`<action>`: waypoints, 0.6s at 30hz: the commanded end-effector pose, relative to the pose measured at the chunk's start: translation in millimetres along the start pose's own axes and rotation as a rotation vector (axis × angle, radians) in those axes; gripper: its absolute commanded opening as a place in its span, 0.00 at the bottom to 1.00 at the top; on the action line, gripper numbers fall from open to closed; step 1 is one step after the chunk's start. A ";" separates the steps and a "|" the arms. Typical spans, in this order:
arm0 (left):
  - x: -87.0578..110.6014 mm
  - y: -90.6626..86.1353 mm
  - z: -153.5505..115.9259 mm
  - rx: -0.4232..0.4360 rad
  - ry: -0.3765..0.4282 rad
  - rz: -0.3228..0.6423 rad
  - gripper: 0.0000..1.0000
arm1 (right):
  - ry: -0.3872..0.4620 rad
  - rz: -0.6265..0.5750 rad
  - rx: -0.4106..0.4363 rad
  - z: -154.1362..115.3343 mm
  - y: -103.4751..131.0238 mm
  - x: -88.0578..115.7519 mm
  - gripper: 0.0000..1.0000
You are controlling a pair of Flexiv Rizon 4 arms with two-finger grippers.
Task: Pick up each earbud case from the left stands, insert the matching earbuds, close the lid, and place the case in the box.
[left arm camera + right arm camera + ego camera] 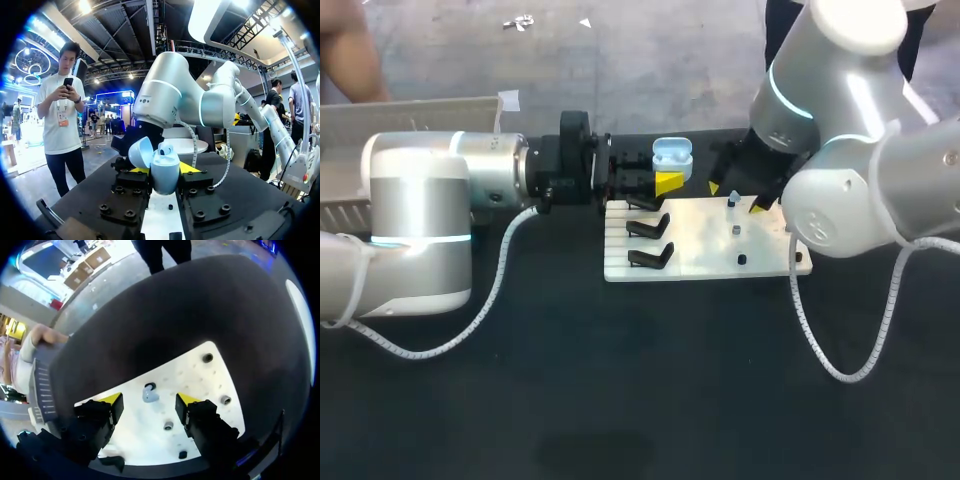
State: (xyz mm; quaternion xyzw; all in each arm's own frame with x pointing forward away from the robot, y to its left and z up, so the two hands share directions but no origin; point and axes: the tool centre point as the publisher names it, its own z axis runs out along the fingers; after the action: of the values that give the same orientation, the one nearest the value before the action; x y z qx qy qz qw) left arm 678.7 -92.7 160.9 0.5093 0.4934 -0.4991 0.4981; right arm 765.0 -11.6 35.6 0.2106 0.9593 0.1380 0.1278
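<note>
A light-blue earbud case (672, 155) with its lid up sits between the yellow tips of my left gripper (665, 176), just past the far edge of the white board (705, 250). The left wrist view shows the case (165, 172) clamped from both sides by that gripper (165, 170), lid (141, 152) tipped back. My right gripper (735, 197) hangs over the board's far right part. In its wrist view its fingers (149, 402) stand apart on either side of a pale blue earbud (149, 394) on the board (200, 380), not touching it.
Three empty black stands (648, 228) (652, 257) sit on the board's left part. Small pegs (207, 358) (225, 400) dot its right part. A grey box (410, 110) stands at the far left, and a person's bare knee is by the box (42, 385).
</note>
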 end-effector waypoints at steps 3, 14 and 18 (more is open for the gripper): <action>1.0 -0.7 0.5 -0.005 -0.004 0.004 0.00 | 0.001 0.001 -0.001 -0.8 -0.6 -1.6 0.53; 1.0 -0.7 0.5 -0.005 -0.004 0.004 0.00 | 0.010 0.009 -0.005 2.9 -0.5 -3.1 0.47; 1.0 -0.7 0.5 -0.005 -0.004 0.004 0.00 | 0.010 0.012 -0.006 4.1 -0.2 -3.4 0.44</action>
State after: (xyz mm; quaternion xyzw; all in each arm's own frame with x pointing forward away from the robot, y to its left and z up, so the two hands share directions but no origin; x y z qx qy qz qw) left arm 678.7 -92.7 160.9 0.5093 0.4934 -0.4991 0.4981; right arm 767.1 -13.0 33.7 0.2155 0.9581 0.1422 0.1242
